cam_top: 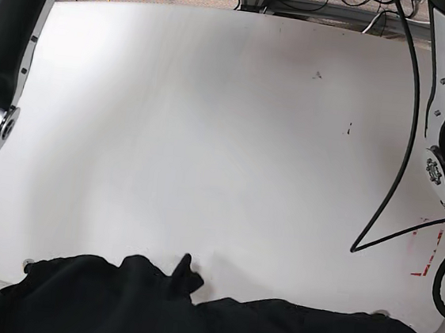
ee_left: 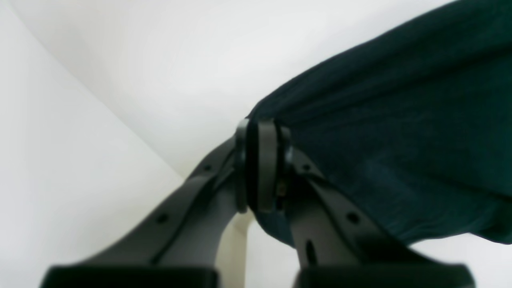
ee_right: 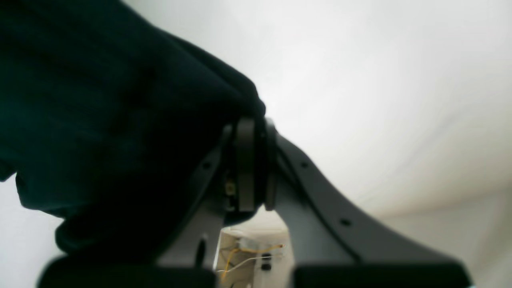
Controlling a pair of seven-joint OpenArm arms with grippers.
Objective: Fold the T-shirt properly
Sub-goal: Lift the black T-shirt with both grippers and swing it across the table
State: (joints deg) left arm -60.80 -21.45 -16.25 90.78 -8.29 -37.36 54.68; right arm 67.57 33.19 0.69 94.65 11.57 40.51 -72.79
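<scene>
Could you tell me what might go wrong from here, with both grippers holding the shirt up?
1. The left gripper and right gripper each pinch only a small edge of the T-shirt; the cloth may slip out.
2. The shirt bunches along the near edge of the table, so it may land creased rather than flat.
3. The loose cable hanging over the table could snag it.

Both wrist views are soft and out of focus: the left gripper [ee_left: 262, 166] and right gripper [ee_right: 252, 164] blur at close range. Bright, even light washes the backdrop behind them near white. The T-shirt [ee_left: 400, 140] beside each reads almost featureless black. The base view is sharper, with the table [cam_top: 234, 136] bowed at the edges.
</scene>
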